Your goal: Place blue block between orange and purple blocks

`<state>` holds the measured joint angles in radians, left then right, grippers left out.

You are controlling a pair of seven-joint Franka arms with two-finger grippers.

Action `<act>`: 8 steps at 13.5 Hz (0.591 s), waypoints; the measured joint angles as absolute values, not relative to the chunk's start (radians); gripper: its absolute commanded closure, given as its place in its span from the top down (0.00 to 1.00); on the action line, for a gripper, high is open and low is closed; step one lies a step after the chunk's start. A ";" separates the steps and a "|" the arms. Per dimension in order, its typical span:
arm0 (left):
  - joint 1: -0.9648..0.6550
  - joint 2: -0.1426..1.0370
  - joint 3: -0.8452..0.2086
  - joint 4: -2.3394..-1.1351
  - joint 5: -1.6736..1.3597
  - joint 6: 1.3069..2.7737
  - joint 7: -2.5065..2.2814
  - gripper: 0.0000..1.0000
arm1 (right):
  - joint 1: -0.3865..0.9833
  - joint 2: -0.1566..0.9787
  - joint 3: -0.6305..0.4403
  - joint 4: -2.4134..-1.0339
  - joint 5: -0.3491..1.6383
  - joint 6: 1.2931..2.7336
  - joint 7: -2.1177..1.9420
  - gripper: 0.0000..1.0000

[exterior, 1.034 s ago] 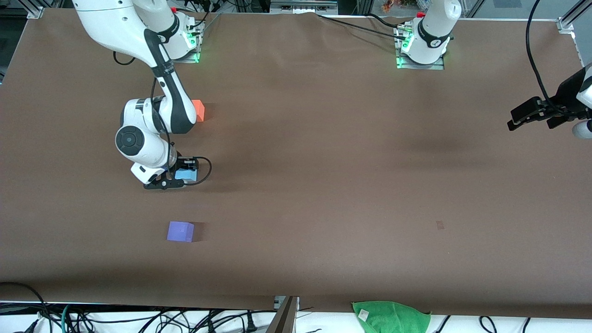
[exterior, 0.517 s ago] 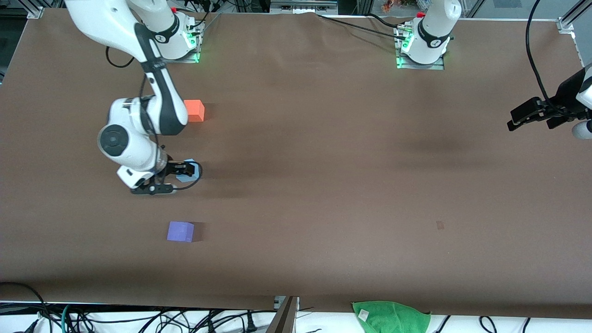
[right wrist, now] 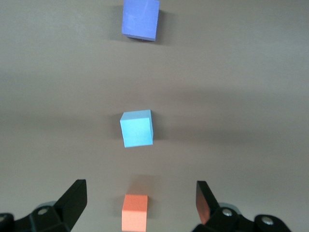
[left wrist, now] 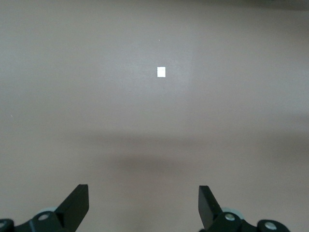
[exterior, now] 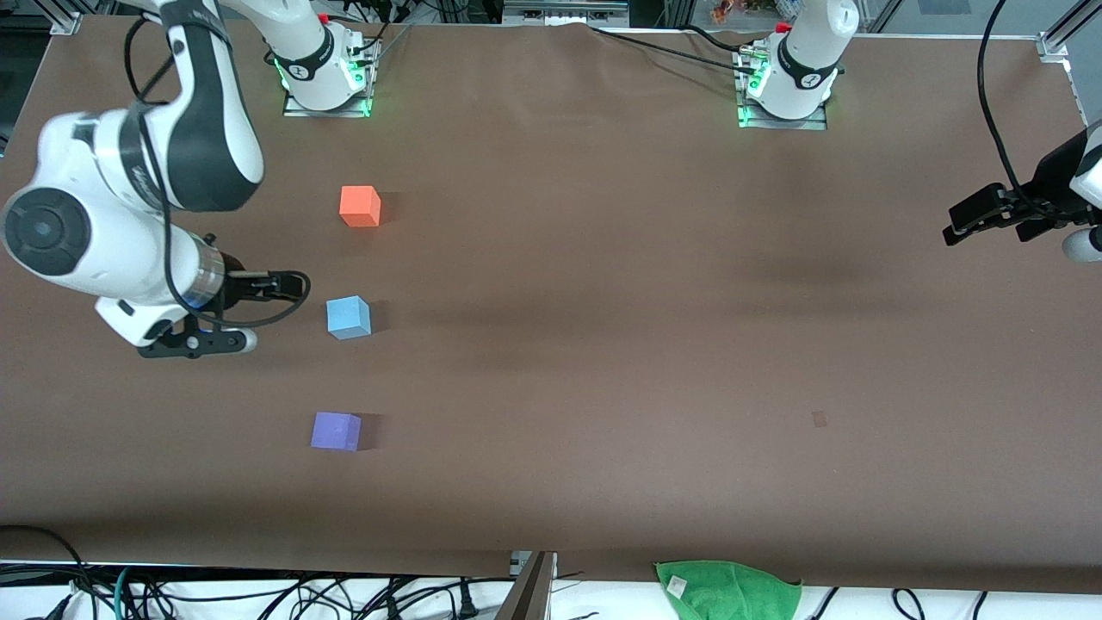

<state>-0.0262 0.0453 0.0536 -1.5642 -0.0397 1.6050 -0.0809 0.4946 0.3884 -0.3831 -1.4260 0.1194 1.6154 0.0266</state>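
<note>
The blue block [exterior: 349, 317] sits on the table between the orange block [exterior: 360, 206] and the purple block [exterior: 336, 430], in a rough line; the orange one is farthest from the front camera and the purple one nearest. My right gripper [exterior: 274, 287] is open and empty, raised over the table beside the blue block toward the right arm's end. The right wrist view shows the purple block [right wrist: 140, 18], the blue block [right wrist: 137, 128] and the orange block [right wrist: 134, 212], with the open gripper [right wrist: 140, 186] touching none. My left gripper [exterior: 960, 226] waits, open and empty [left wrist: 144, 191].
A green cloth [exterior: 727, 590] lies at the table's edge nearest the front camera. A small dark mark [exterior: 819, 419] is on the brown table cover toward the left arm's end. The left wrist view shows bare cover with a small white patch [left wrist: 161, 72].
My right gripper let go of the blue block, then rose and drew back toward the right arm's end. The blue block stays between the orange and purple blocks. The left arm has not moved.
</note>
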 measured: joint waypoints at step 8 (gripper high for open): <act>-0.026 0.046 0.054 -1.563 -0.040 1.605 -0.081 1.00 | 0.359 0.245 -0.309 -1.359 0.089 1.456 0.026 1.00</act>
<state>-0.0260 0.0456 0.0536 -1.5633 -0.0397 1.6048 -0.0809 0.3595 0.2449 -0.3087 -1.3591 0.0891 1.4560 0.0261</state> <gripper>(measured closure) 0.000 0.000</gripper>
